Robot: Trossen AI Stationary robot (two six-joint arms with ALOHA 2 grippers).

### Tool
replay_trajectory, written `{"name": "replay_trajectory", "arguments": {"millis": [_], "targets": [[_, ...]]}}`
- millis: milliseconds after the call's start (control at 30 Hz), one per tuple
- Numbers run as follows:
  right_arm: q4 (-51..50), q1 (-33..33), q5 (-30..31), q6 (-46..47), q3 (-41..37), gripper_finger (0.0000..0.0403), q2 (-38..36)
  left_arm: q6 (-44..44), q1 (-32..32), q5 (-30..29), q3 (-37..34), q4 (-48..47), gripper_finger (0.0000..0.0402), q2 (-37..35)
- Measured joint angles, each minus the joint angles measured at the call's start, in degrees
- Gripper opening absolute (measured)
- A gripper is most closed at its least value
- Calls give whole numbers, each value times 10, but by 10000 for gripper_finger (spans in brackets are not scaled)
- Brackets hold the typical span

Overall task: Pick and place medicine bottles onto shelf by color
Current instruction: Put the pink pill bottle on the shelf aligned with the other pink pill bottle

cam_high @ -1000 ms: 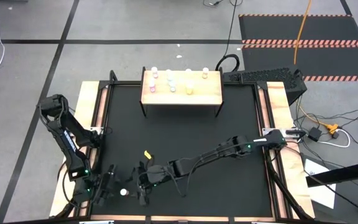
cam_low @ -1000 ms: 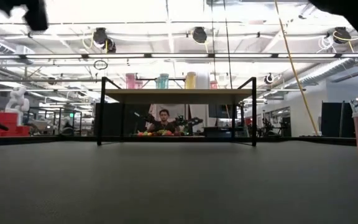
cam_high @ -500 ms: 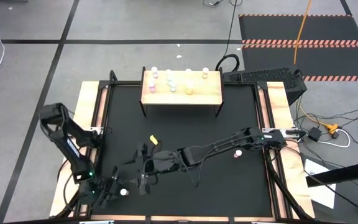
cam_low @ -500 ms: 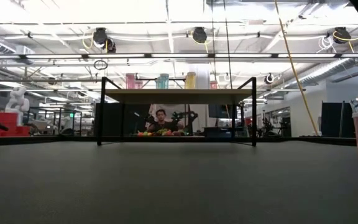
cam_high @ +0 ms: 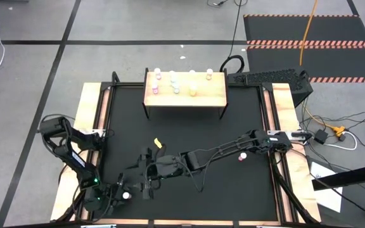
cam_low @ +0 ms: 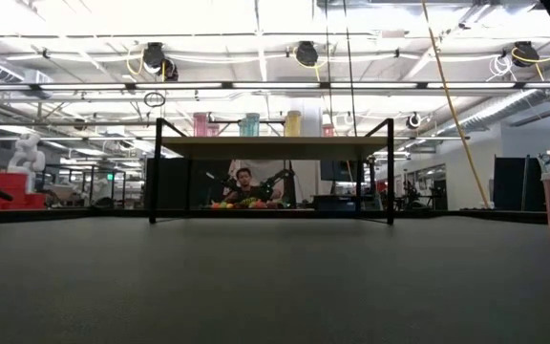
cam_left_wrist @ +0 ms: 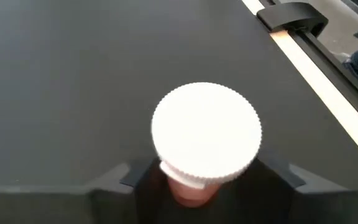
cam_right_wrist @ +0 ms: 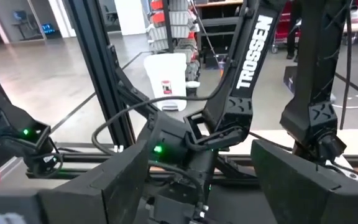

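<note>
At the near edge of the table the left gripper (cam_high: 120,195) is low over the black mat, its fingers clamped on a pink bottle (cam_left_wrist: 194,186) with a white cap (cam_left_wrist: 206,134), held between the two dark fingers (cam_left_wrist: 120,180). Just beside it, toward the table's middle, the right gripper (cam_high: 146,180) hangs above the mat; its fingers stand apart with nothing between them, facing the left arm at close range. A small yellow part is attached to the right gripper, a little farther in. Another pink bottle (cam_high: 242,156) stands near the right edge. At the far end, the shelf (cam_high: 214,96) carries bottles (cam_high: 173,82) in two rows along its back half, pink, pale blue and yellow among them
</note>
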Motion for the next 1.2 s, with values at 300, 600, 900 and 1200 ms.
{"name": "replay_trajectory", "arguments": {"millis": [300, 600, 900, 1200], "targets": [[6, 3, 28, 9, 0, 276, 0, -17, 4, -5, -1, -16, 83, -13], [-132, 35, 40, 80, 0, 276, 0, 51, 77, 18, 2, -27, 127, -108], [-126, 18, 43, 86, -28, 276, -1, 164, 191, 29, 2, -36, 90, -253], [-125, 11, 27, 103, -51, 276, 0, 201, 272, 82, 3, -116, 110, -311]]}}
